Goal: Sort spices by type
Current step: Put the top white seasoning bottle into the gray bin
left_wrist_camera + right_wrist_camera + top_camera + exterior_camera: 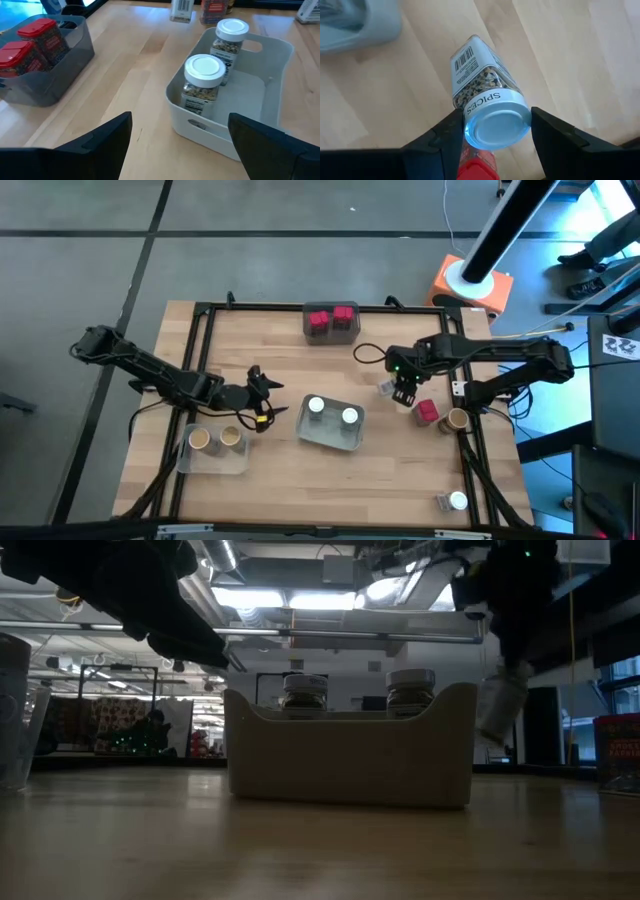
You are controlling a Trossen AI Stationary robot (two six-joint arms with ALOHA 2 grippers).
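I have the right gripper [492, 131] clenched on the cap of a white-topped jar [479, 82], which hangs tilted clear of the table [270, 340] at about 3 o'clock from the table's centre. I judge it held this way because it belongs with the two white-topped jars [332, 411] already standing in the pale tray [329, 438] near the middle, which sits at roughly 9 o'clock from the gripper.

My left gripper [177, 137] waits with its fingers spread wide and nothing between them, just off the pale tray's 9 o'clock side and facing it. At its 7 o'clock, a clear tray [212, 459] holds two tan-topped jars [214, 438]. At 12 o'clock on the table, a grey tray [331, 332] holds two red blocky jars [331, 318].

Unsorted so far are a red jar [427, 412] and a tan-topped jar [457, 419] just beside it, both near the table's 4 o'clock edge and directly under the right arm's reach, plus another white-topped jar [456, 501] at the 5 o'clock corner.

I see nothing lying between the carried jar and the pale tray; the tray's near wall and the two standing jars are what I would have to clear.
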